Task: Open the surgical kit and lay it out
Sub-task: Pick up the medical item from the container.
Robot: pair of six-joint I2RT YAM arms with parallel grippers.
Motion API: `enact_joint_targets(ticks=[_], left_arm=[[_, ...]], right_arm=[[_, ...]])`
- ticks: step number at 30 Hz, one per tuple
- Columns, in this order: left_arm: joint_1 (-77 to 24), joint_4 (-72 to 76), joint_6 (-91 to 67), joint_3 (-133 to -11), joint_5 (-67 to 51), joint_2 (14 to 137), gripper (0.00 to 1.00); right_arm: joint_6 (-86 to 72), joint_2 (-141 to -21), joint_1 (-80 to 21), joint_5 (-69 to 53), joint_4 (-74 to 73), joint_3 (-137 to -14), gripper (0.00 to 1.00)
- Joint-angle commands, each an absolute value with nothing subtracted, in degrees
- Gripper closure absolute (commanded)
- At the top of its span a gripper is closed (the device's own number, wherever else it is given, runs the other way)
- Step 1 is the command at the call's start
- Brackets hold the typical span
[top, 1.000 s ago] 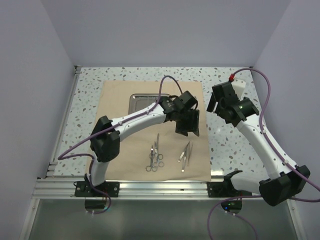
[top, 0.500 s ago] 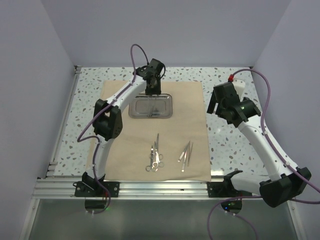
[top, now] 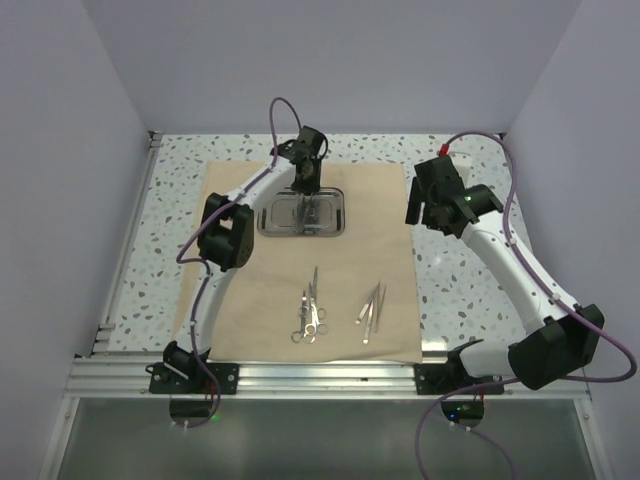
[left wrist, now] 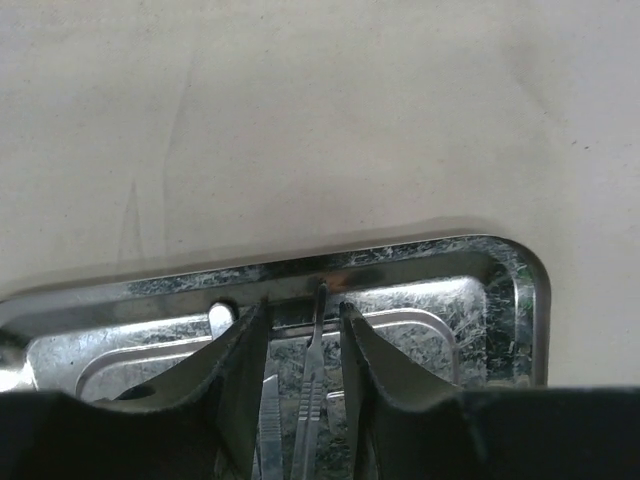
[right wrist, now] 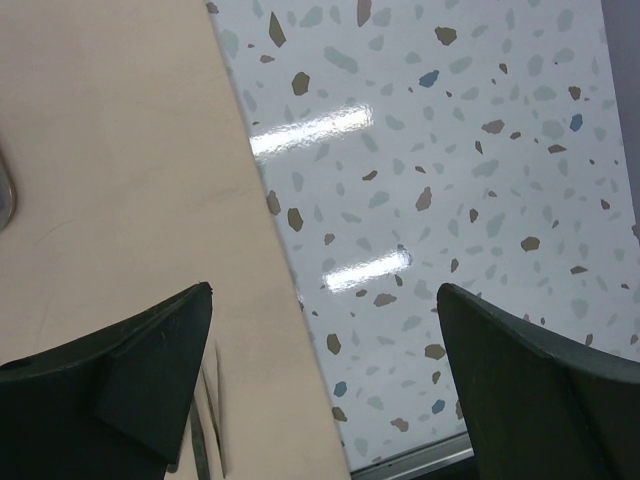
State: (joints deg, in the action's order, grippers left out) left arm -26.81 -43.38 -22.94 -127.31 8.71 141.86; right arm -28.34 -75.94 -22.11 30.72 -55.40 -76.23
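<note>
Left claw (left wrist: 300, 312): part-closed astride thin instrument (left wrist: 310, 400) in steel tray (left wrist: 420, 252), not yet pinched.
Instrument axis: laid along the claw's gap; left arm nearer.
Right claw (right wrist: 322, 290): held wide, empty.

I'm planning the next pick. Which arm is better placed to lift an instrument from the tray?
The left arm: its jaws straddle a thin instrument inside the tray. The right arm's jaws hang open over the edge of the cloth.

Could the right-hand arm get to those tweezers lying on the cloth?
Probably yes. The right gripper is open above the right edge of the cloth, the tweezers lie uncovered near that side, and the left gripper is far off at the tray.
</note>
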Motion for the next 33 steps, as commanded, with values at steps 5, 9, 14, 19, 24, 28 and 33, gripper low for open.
enact_joint_targets(ticks=[5, 9, 14, 19, 24, 28, 33], left_arm=[[-26.8, -37.4, -21.6, -130.7, 6.2, 143.8, 0.61], [-26.7, -38.6, -21.4, -131.8, 6.9, 146.6, 0.61], [-26.8, -40.9, -21.7, -130.5, 7.1, 147.3, 0.68], [-26.8, -42.3, -22.0, -123.4, 9.8, 144.5, 0.77], [-27.0, -43.2, -22.6, -118.2, 11.6, 140.9, 0.80], [-27.2, -43.3, -22.9, -116.7, 10.7, 139.8, 0.78], [-27.4, -43.6, -22.6, -119.7, 9.0, 143.4, 0.82]], right_arm=[[-27.0, -78.1, -22.0, 29.9, -53.8, -79.8, 0.02], [-26.5, -79.2, -22.0, 30.6, -53.5, -80.1, 0.02], [-26.3, -79.9, -22.0, 31.4, -53.1, -79.9, 0.02], [-26.4, -80.7, -21.1, 31.3, -52.7, -79.5, 0.02], [-26.5, -81.0, -20.2, 30.7, -52.0, -79.0, 0.02], [-26.6, -81.7, -20.1, 29.8, -51.9, -79.0, 0.02], [-27.0, -82.4, -20.0, 28.7, -51.8, -79.5, 0.02]])
